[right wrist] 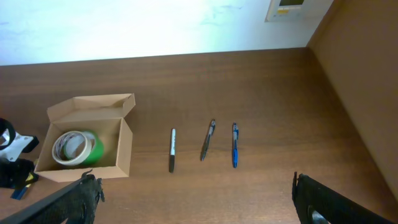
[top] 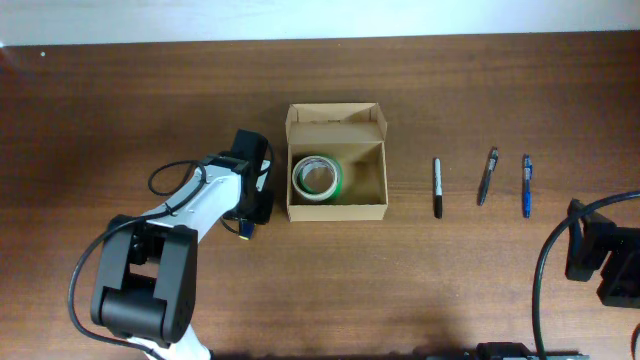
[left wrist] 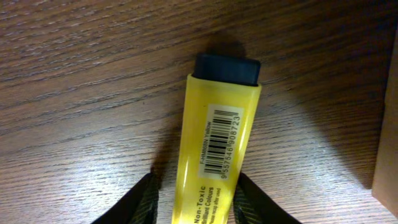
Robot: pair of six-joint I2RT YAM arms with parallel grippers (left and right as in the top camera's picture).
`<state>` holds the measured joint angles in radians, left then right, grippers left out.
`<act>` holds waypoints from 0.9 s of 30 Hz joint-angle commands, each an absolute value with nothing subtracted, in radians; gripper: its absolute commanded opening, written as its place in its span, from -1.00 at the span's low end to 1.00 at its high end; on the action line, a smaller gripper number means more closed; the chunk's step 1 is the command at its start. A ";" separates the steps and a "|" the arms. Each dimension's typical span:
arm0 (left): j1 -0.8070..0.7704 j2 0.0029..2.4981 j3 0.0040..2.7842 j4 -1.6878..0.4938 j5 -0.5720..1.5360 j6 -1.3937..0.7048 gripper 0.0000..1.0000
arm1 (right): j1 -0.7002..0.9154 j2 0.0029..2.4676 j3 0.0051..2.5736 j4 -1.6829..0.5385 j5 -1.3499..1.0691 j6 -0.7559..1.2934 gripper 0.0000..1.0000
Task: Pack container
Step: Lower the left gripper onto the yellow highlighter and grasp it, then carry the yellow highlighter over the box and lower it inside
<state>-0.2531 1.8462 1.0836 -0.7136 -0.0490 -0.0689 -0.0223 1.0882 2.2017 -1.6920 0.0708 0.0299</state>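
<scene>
The container (top: 385,182), a tan cardboard box with its flap lid open, stands mid-table and holds a roll of tape with a green side (top: 317,177). My left gripper (top: 250,214) is low at the box's left side. In the left wrist view its fingers (left wrist: 194,186) straddle a yellow highlighter (left wrist: 217,137) with a dark cap that lies on the table; a small gap shows at the left finger, but the gripper is only partly open and is closing. The box edge (left wrist: 388,143) shows at the right. My right gripper (top: 600,250) is open and empty at the right edge, its fingers (right wrist: 193,180) wide apart.
A black marker (top: 437,187), a grey pen (top: 488,176) and a blue pen (top: 526,185) lie in a row right of the box. The right wrist view shows the box (right wrist: 124,149), marker (right wrist: 172,150), grey pen (right wrist: 208,140) and blue pen (right wrist: 235,144).
</scene>
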 commanded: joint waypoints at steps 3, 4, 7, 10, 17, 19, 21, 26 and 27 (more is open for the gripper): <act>-0.253 1.898 1.077 -0.702 -0.006 -0.036 -0.74 | -0.011 1.095 2.197 -1.698 0.072 0.035 0.98; -0.253 1.898 1.077 -0.698 -0.006 -0.036 -0.86 | -0.011 1.095 2.197 -1.698 0.072 0.035 0.98; -0.253 1.898 1.077 -0.689 -0.006 -0.036 -0.96 | -0.011 1.095 2.197 -1.698 0.072 0.035 0.98; -0.253 1.895 1.077 -0.694 -0.007 -0.036 -0.97 | -0.011 1.095 2.197 -1.698 0.072 0.035 0.98; -0.253 1.760 1.168 -0.830 -0.018 -0.036 -0.96 | -0.011 1.095 2.197 -1.698 0.072 0.035 0.98; -0.253 1.670 1.251 -0.893 -0.044 -0.036 -0.96 | -0.011 1.095 2.197 -1.698 0.072 0.035 0.98; -0.253 1.581 1.347 -0.941 -0.066 -0.036 -0.96 | -0.011 1.095 2.197 -1.698 0.072 0.035 0.98; -0.255 1.412 1.547 -1.002 -0.094 -0.037 -0.96 | -0.011 1.095 2.197 -1.698 0.072 0.035 0.98; -0.260 1.391 1.559 -1.007 -0.095 -0.038 -0.96 | -0.011 1.095 2.197 -1.698 0.072 0.035 0.98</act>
<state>-0.2539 1.4666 1.5146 -0.9791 -0.0708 -0.0479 -0.0223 1.0882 2.2013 -1.6924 0.0708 0.0296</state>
